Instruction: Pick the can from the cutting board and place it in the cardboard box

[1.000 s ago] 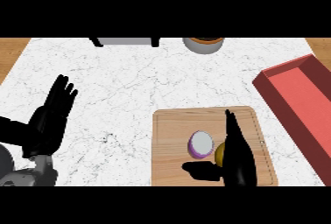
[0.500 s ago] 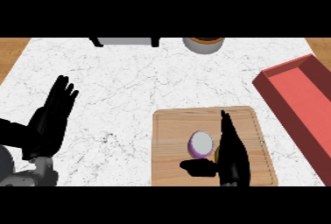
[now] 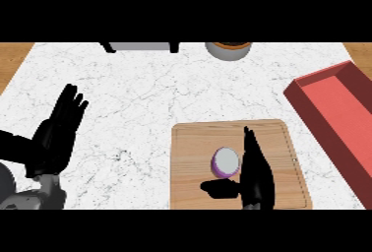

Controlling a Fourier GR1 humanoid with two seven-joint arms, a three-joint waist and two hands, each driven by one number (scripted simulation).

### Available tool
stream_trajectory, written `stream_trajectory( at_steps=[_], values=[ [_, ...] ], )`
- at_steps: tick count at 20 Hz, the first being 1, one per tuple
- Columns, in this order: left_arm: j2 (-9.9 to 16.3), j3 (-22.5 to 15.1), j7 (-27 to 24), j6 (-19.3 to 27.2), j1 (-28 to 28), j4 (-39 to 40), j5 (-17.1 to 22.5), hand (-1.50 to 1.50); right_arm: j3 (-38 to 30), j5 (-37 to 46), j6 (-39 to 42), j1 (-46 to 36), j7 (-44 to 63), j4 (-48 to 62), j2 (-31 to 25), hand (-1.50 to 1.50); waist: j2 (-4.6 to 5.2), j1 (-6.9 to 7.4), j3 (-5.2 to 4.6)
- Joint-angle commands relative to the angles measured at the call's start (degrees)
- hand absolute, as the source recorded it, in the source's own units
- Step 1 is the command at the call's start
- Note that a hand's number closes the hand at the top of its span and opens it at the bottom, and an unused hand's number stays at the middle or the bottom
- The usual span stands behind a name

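Note:
A purple can (image 3: 225,162) with a pale lid stands upright on the wooden cutting board (image 3: 196,147) in the head view. My right hand (image 3: 255,172) is on the board just right of the can, fingers straight and pointing away, its thumb reaching under the can's near side. It looks to be touching the can's right side. My left hand (image 3: 56,133) rests open at the left over the marble counter, fingers up. The box (image 3: 339,113) is a red open container at the right edge.
A grey round pot (image 3: 229,49) and a dark-legged grey object (image 3: 141,47) sit at the counter's far edge. Part of a grey round thing (image 3: 9,184) shows at the lower left. White marble counter (image 3: 160,93) stretches between the board and the far objects.
My right hand has slid left across the board toward the can, closing the gap to its side. The can and my left hand have stayed put.

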Motion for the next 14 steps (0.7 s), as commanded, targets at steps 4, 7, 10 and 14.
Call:
stream_trajectory(
  at_steps=[4, 7, 10, 14],
  values=[
    [-2.7, -1.1, -1.7, 0.8, 1.2, -0.7, -3.1, 0.0, 0.8, 1.0, -3.1, 2.5, 2.2, 0.4, 0.3, -1.5, -0.02, -0.09, 0.0],
    [-1.8, 1.0, 0.4, -1.3, -1.3, 0.3, -2.2, 0.0, -2.2, -0.5, -0.5, -4.4, 0.6, 4.2, 0.3, 1.5, 0.01, -0.02, 0.0],
    [-1.1, 2.1, 1.8, -1.7, -3.5, 2.9, -1.4, 0.0, 2.2, 5.6, -1.5, -3.8, 3.5, 5.4, 0.3, 1.5, 0.0, -0.09, -0.01],
    [-3.4, 0.6, -3.5, -1.5, -0.5, 3.0, -3.7, 0.0, 2.5, 8.1, -1.7, -4.7, 3.5, 7.4, 0.3, 1.5, 0.03, 0.01, -0.01]
  ],
)
